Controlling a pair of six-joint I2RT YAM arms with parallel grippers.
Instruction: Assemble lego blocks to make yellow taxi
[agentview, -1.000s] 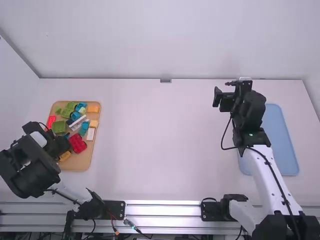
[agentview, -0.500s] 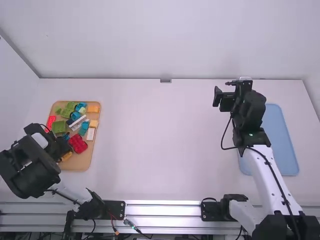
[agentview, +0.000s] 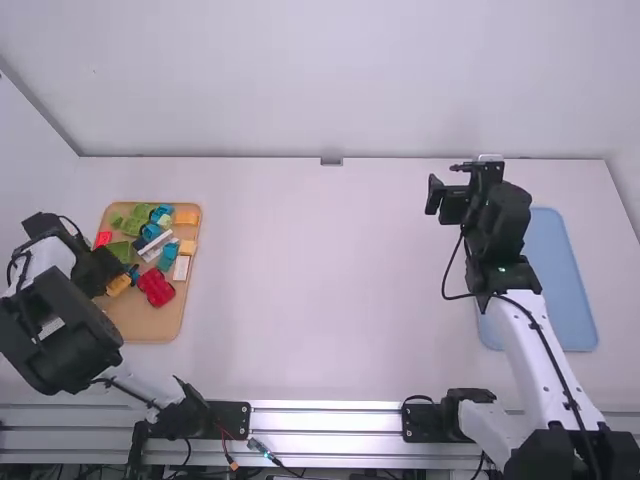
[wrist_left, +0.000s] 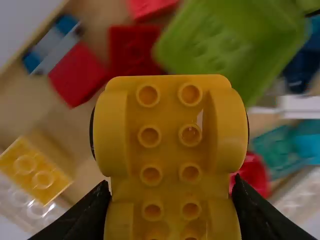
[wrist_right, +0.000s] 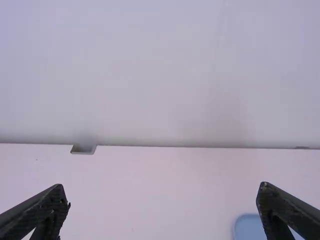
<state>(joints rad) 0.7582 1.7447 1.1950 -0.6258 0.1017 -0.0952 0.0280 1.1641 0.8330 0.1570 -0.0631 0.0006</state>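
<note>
Okay, so in the high view the left hand is hanging over the wooden tray at the left of the frame, and it's gripping the yellow base. The red car part is lying just right of that, a green block is sitting above it, and a couple of orange blocks are resting along the tray's right side. Over on the right, the right hand is hovering above the table in the upper right, and the blue tray is lying to its lower right.

In the left wrist view, the left hand is clamping the yellow base, which is taking up the middle and lower middle, studs showing. Red blocks are lying upper left, and a small yellow block is sitting lower left.

In the right wrist view, the right hand is hanging wide open and empty, and the blue tray's corner is peeking in at the lower right.
</note>
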